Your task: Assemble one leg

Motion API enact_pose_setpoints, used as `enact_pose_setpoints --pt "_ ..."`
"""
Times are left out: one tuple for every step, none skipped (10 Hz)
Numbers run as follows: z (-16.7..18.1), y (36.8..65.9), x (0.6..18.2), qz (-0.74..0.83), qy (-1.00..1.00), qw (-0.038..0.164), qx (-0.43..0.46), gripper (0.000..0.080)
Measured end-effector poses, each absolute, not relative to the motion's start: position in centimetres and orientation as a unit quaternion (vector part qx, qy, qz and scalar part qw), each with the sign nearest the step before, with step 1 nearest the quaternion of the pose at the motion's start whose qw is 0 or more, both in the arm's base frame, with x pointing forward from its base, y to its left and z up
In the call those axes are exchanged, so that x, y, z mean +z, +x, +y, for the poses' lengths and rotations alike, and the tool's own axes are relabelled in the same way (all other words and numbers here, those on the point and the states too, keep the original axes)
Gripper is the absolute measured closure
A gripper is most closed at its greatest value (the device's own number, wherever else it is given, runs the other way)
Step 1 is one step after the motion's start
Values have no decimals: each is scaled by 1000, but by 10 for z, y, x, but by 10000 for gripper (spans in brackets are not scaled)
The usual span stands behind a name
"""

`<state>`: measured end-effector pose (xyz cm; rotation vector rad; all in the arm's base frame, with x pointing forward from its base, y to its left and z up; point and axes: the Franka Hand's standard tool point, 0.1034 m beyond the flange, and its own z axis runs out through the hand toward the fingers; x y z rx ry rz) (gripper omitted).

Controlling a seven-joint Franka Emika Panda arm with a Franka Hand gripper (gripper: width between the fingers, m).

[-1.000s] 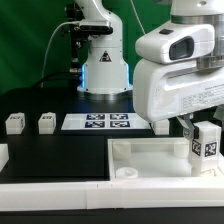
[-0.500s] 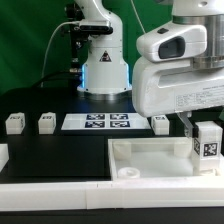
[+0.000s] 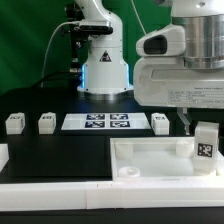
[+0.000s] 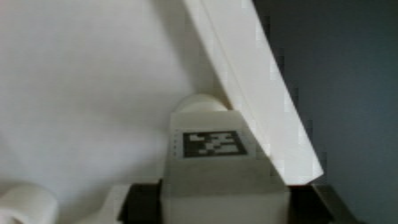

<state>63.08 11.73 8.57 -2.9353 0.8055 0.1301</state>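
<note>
My gripper (image 3: 203, 135) is shut on the leg (image 3: 205, 143), a small chunky white block with a black-and-white tag on its front face. It holds the leg upright over the right end of the big flat white square top (image 3: 150, 158), low against its surface. In the wrist view the leg (image 4: 217, 150) sits between the dark fingers (image 4: 146, 200), its rounded end against the top's raised rim (image 4: 240, 75). Three like blocks stand on the black table: two on the exterior view's left (image 3: 14, 124) (image 3: 46, 122) and one by the marker board (image 3: 160, 123).
The marker board (image 3: 98, 122) lies at the back middle. The robot base (image 3: 103, 70) stands behind it. A white rail (image 3: 50, 187) runs along the front edge. A white block end (image 3: 3, 155) shows at the exterior view's far left.
My gripper has turned with the leg, holding it over the right end of the square top. The square top has shifted slightly to the right. Nothing else has moved.
</note>
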Motion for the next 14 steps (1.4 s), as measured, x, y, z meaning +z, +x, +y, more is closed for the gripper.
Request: enact_pose_setpoints --pt "118 631 86 304 -951 46 45 506" --pt "118 630 85 368 -928 43 48 506" --pt "119 630 85 404 -913 40 49 506" --pt "119 630 85 436 -898 39 52 506" --pt "120 630 85 487 -871 38 55 506" --pt "120 630 85 500 -864 37 55 506" --pt "120 630 85 498 -864 37 55 506" --pt "121 630 84 489 -870 37 55 439" --pt "121 630 84 472 -879 38 54 439" --pt "122 630 84 456 -888 39 54 253" --pt "121 629 84 410 -910 38 53 183" --pt "121 625 82 324 -944 35 58 183" --pt "120 624 82 257 -964 36 61 155" --pt "119 625 82 185 -980 39 57 151"
